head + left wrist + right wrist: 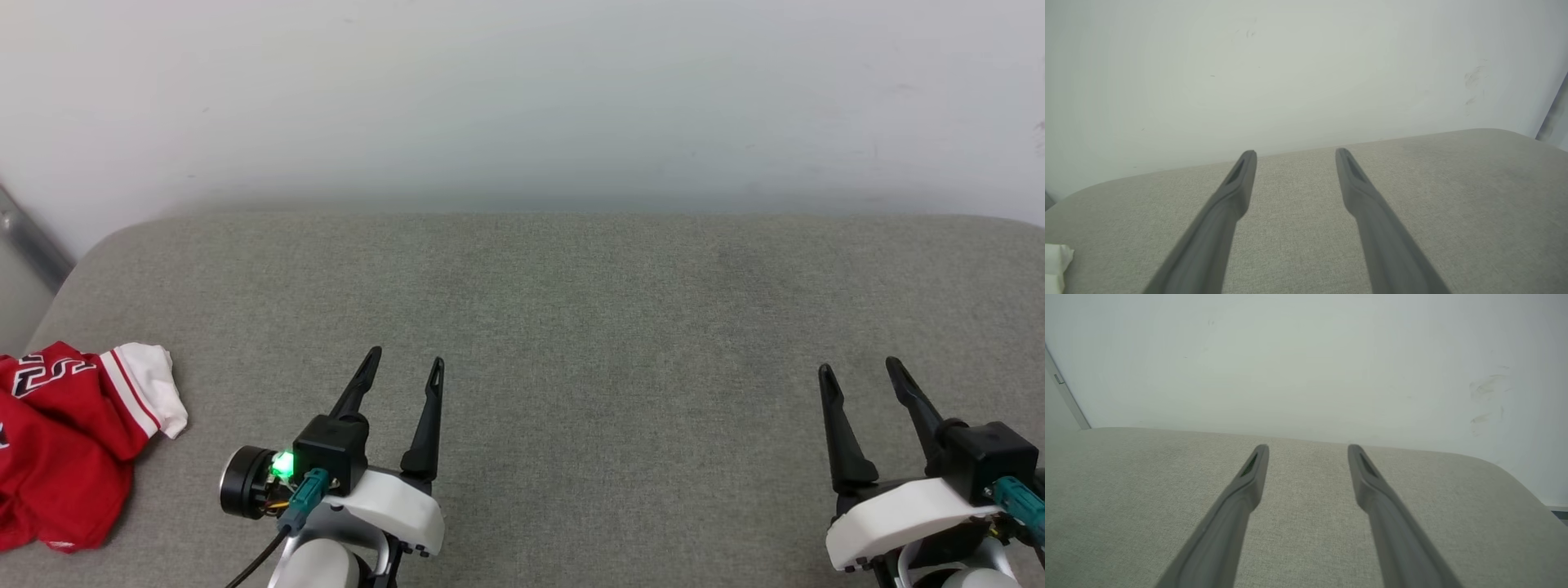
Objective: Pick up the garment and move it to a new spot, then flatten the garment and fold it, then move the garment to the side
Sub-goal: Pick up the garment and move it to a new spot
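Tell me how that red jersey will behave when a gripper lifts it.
The garment lies crumpled in soft folds, so it will likely hang limp from any pinch point. It looks thin, so it is probably light. Its white cuff is bunched loosely, so a pinch may catch only one layer.

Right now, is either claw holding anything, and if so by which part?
Nothing is held. The left claw and right claw stand open and empty; the garment lies apart, to the left.
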You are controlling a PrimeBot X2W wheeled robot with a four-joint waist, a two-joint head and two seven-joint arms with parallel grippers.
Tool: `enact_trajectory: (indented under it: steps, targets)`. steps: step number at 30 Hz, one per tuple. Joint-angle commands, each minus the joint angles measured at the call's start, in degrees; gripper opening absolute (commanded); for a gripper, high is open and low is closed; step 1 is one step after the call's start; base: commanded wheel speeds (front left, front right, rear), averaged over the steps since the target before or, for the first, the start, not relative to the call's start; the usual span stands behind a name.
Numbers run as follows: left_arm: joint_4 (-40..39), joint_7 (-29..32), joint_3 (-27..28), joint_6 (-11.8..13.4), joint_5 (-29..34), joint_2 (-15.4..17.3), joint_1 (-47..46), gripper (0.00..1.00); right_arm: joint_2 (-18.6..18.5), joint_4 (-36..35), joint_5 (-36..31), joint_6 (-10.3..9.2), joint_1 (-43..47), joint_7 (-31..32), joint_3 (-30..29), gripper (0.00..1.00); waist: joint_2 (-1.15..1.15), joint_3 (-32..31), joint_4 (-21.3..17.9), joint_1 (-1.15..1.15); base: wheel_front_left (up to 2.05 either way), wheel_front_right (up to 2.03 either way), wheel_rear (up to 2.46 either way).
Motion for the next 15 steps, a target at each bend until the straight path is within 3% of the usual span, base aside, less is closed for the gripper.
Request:
enact_trajectory:
  steps: [1,15]
  targets:
    - [0.12,-0.30,0.09,0.04,-0.32,0.00,-0.38,1.00,0.17,0.18,0.32,-0.02,0.29,-0.30,-0.08,1.00,0.00,0.01,-0.03,0.00,0.00,0.00,0.00]
    - [1.22,-0.24,0.91,-0.10,-1.53,-0.35,-0.76,1.00,0.17,1.08,1.71,-0.02,-0.24,-0.76,-0.28,1.00,0.00,0.20,0.86,0.00,0.00,0.00,0.00]
